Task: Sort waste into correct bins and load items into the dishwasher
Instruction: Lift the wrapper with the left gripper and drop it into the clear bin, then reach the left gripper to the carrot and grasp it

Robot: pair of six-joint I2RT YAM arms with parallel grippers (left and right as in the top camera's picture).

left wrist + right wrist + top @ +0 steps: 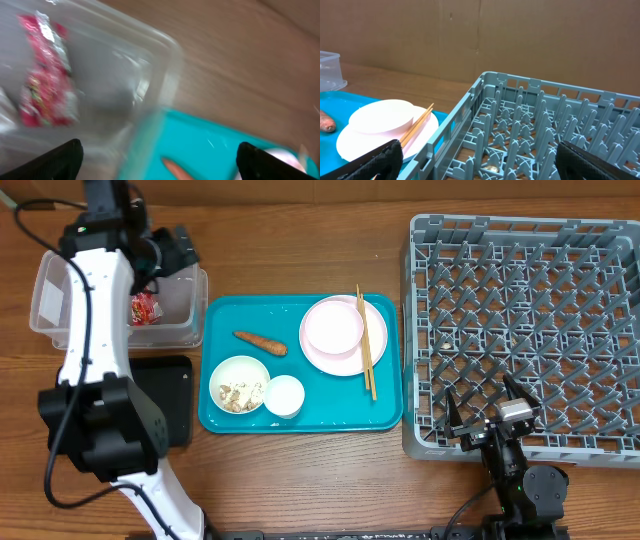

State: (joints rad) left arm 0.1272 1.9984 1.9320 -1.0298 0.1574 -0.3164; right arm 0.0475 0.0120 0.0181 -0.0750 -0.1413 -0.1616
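A red wrapper (145, 308) (45, 85) lies inside the clear tub (45, 290) (150, 65). My left gripper (178, 252) (160, 161) hovers open over the tub's right rim, nothing between its fingers. On the teal tray (225, 315) sit a carrot piece (260, 341) (177, 170), a white bowl of beige scraps (238, 385), a small white cup (284, 396), and a pink plate (350, 352) (355, 145) carrying a white bowl (333, 326) and chopsticks (366, 355) (417, 125). My right gripper (485, 405) (485, 162) is open and empty at the grey dish rack's (530, 310) (545, 130) front left edge.
A black tray (170, 390) lies below the clear tub, partly hidden by my left arm. Bare wooden table shows along the front edge. A brown cardboard wall (520, 35) stands behind the rack.
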